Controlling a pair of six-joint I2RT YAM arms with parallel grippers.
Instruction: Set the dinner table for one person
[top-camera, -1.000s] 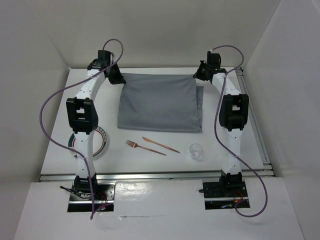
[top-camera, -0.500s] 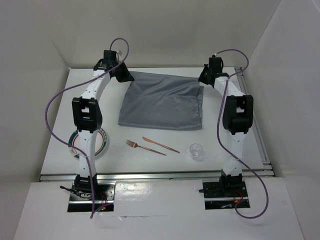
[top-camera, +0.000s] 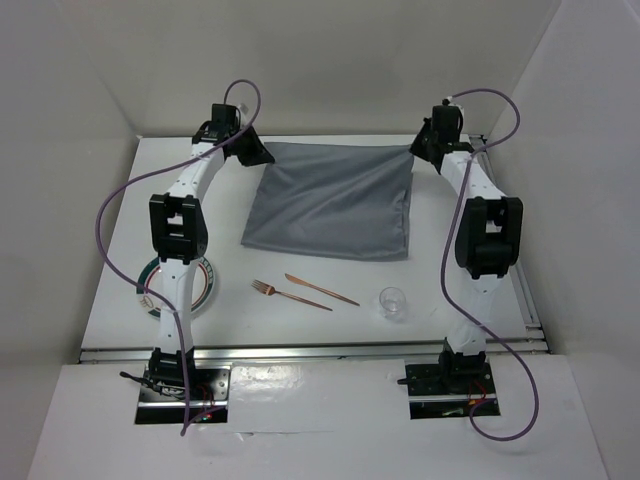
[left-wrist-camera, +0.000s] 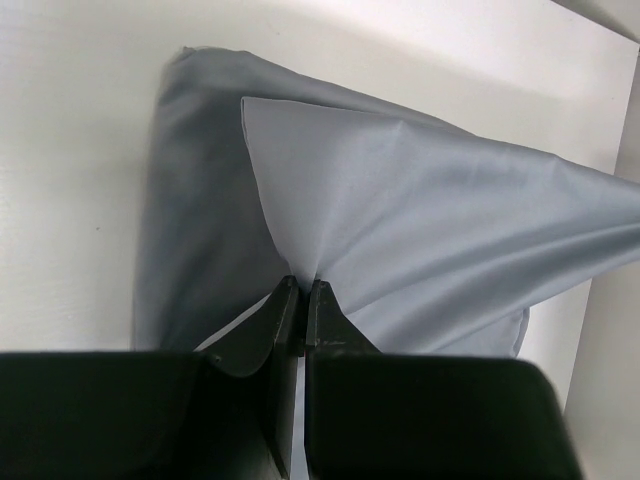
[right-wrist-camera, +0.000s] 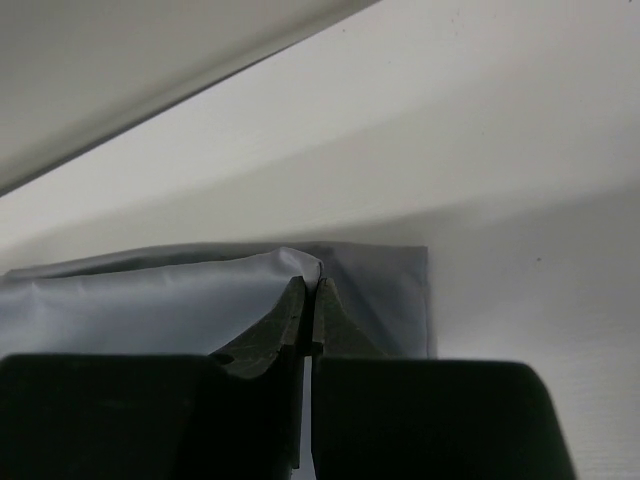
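Cloth corners are pinched by both arms: the left gripper (left-wrist-camera: 303, 285) is clamped on the far-left corner of a grey rectangular cloth (top-camera: 335, 205), the right gripper (right-wrist-camera: 312, 280) on its far-right corner. The cloth's far edge runs sideways between them, and its body trails toward the arm bases over the large flat white dinner table (top-camera: 330, 325).

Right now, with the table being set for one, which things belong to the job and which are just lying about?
Belong: grey cloth, pinched by left gripper and right gripper; plate; fork; knife; glass; dinner table.
Lying about: nothing loose, only the purple cables.
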